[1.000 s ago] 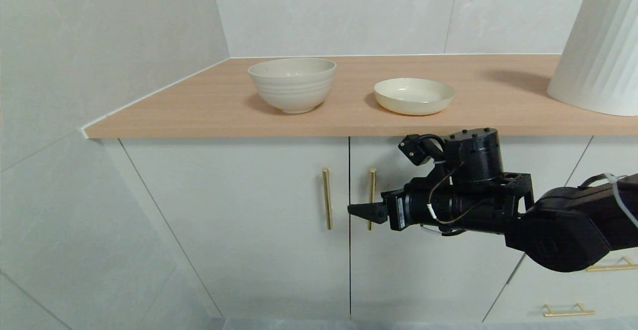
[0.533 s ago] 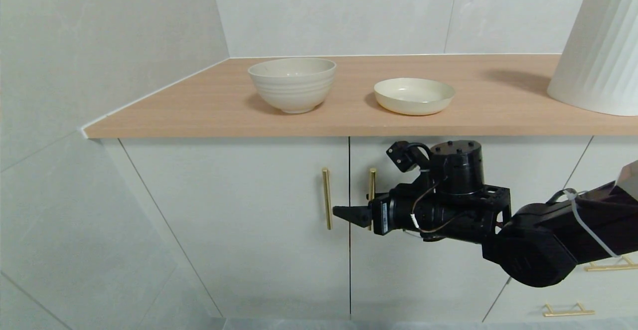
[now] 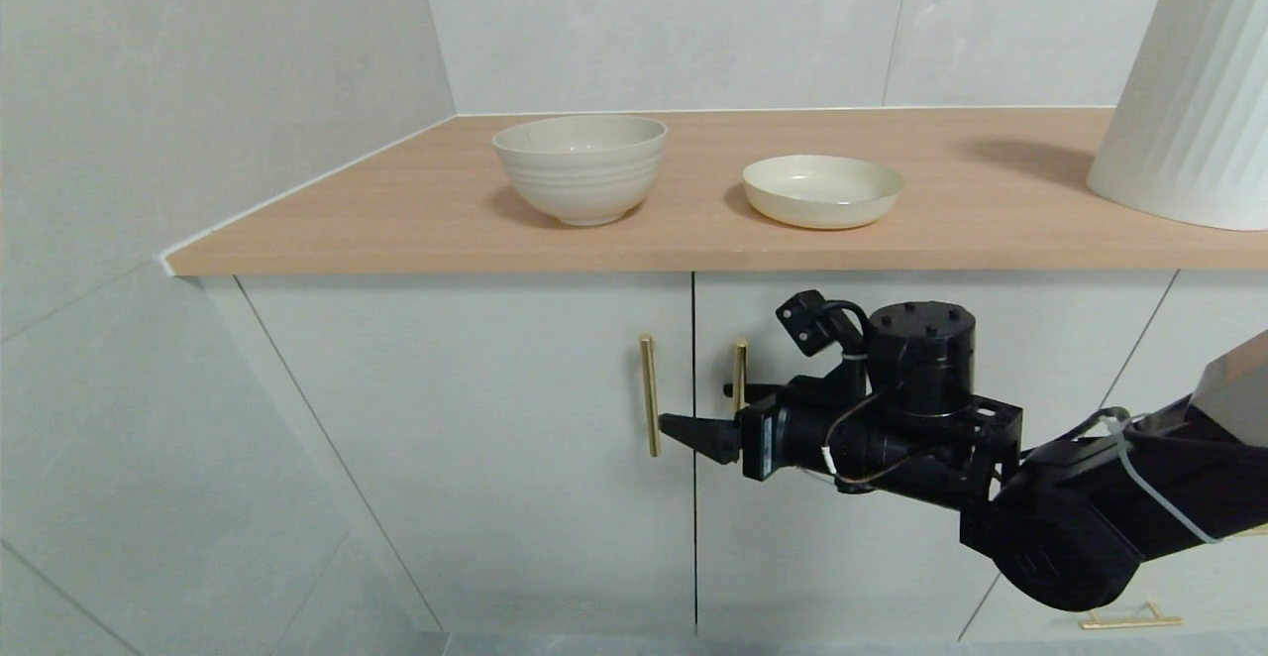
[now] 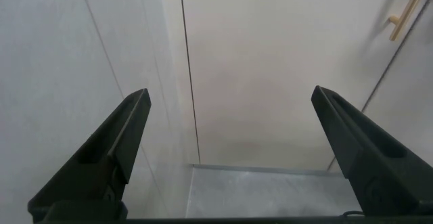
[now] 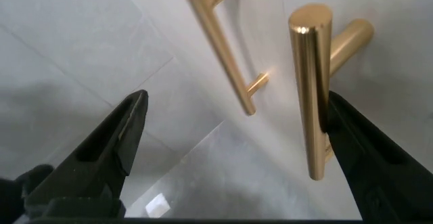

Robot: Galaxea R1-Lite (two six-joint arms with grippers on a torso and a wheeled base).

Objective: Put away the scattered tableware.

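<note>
Over the last second, a leftward slide of the right gripper (image 3: 705,413) along the cupboard (image 3: 475,458) front, nearly all of it in the first half. Since then only a slight drop of the wrist.

Now level with the two brass bars, jaws spread, with the right handle (image 3: 739,371) between them and close to one finger. Near finger's tip reaching almost to the left handle (image 3: 649,393). Nothing pinched yet. From the right wrist view, open space on one side of the bar; contact on the other side impossible to tell.

No change on the bench (image 3: 396,230). Bowl (image 3: 581,166) toward its left end, dish (image 3: 822,190) to the right of it and apart, both upright, empty, and above the gripper. Both doors shut.

Left gripper (image 4: 230,99) with jaws spread wide, holding nothing, facing plain panels and a strip of floor.

As a judgement: cupboard first, tableware after. Approach seemingly finished, so next likely a squeeze on the right handle and a pull outward to swing the right door (image 3: 792,557). Worth minding: a firm hold around mid-bar, and a pull following the door's arc rather than straight back, to avoid slipping off. Tableware untouched, so task barely begun.
</note>
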